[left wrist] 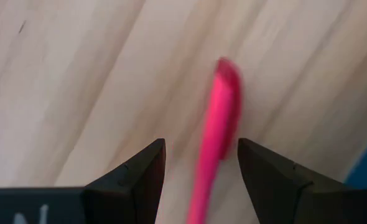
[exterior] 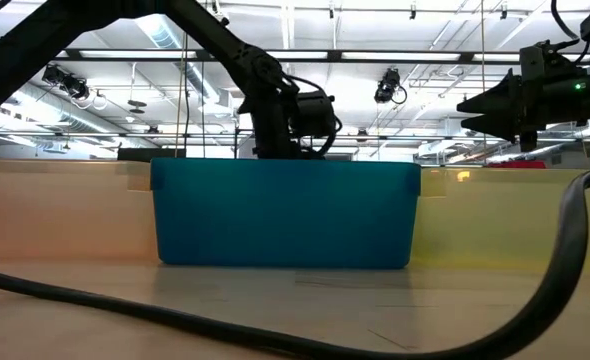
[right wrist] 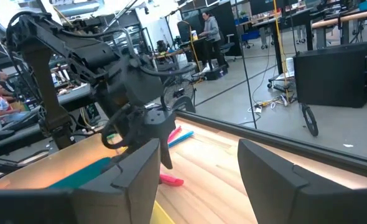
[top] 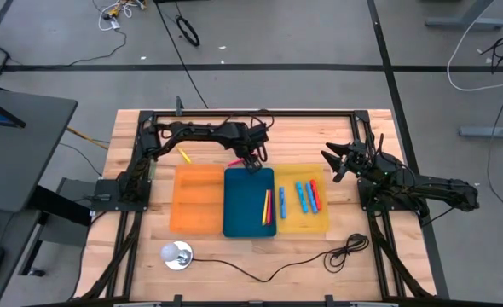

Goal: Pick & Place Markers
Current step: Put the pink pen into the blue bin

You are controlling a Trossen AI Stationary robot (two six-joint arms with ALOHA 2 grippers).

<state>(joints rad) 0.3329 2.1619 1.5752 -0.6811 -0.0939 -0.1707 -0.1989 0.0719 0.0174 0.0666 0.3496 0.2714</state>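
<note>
Since the left claw is spread astride the pink marker on the desk, off-centre closing may roll it away.

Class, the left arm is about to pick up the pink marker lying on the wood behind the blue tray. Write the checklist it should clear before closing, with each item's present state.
1. Pink marker lies between the left pincer's fingers: ok.
2. Left pincer open, not gripping: ok.
3. Fingers lowered to the table: cannot tell.
4. Blue tray has free room for a marker: ok.
5. Right pincer raised clear, beside the yellow tray: ok.
</note>
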